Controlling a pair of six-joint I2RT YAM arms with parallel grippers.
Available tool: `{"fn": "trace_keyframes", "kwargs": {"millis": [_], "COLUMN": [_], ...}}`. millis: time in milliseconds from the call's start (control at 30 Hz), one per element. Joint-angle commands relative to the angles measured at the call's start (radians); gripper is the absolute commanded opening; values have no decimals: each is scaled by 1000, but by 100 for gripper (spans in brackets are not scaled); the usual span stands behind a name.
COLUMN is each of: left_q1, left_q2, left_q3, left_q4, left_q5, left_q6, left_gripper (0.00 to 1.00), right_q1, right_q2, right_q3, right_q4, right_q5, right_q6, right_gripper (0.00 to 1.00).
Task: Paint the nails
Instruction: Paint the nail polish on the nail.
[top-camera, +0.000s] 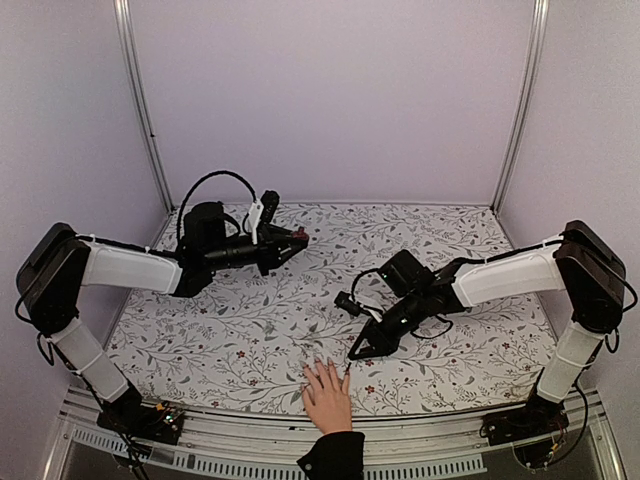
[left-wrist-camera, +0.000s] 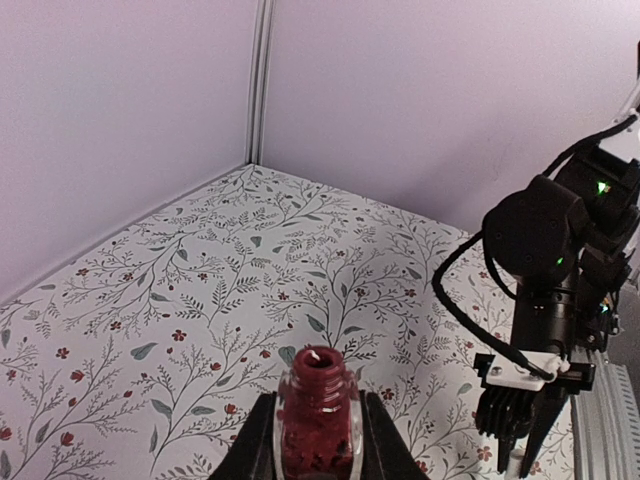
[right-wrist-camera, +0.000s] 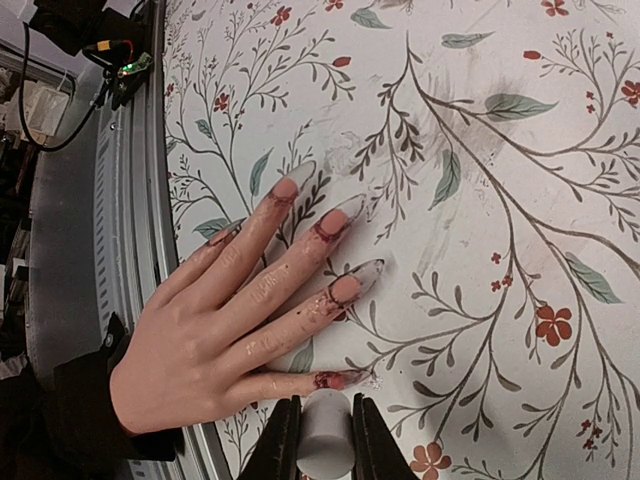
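Observation:
A light-skinned hand (top-camera: 327, 395) with a black cuff (top-camera: 333, 455) lies flat at the table's near edge. In the right wrist view its nails (right-wrist-camera: 352, 283) are long and pale, smeared dark red at their bases. My right gripper (right-wrist-camera: 325, 425) is shut on a white cap (right-wrist-camera: 325, 440) just beside the nearest finger's red-smeared nail (right-wrist-camera: 345, 379). Any brush under the cap is hidden. In the top view this gripper (top-camera: 358, 350) is just right of the fingertips. My left gripper (left-wrist-camera: 318, 415) is shut on the open dark-red bottle (left-wrist-camera: 320, 400), held upright above the table's middle.
The flower-patterned table cover (top-camera: 250, 330) ends at a metal rail (top-camera: 420, 440) along the near edge. Lilac walls (top-camera: 330, 90) close the back and sides. The right arm (left-wrist-camera: 550, 270) and its cable show in the left wrist view.

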Motion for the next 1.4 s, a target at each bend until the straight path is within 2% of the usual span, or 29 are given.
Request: {"fn": "trace_keyframes", "kwargs": {"millis": [0, 1367], "left_q1": [13, 12], "left_q2": [-2, -5], "left_q3": [-1, -3], "left_q4": [18, 15], "left_q5": [-2, -5], "left_q6": [4, 6], "left_gripper": [0, 0], "right_q1": [-4, -3], "right_q2": [3, 19], "right_q3": [13, 21], "right_q4": [-11, 7], "right_q5": [-4, -48], "right_q6": [-3, 1], "right_gripper": [0, 0]}}
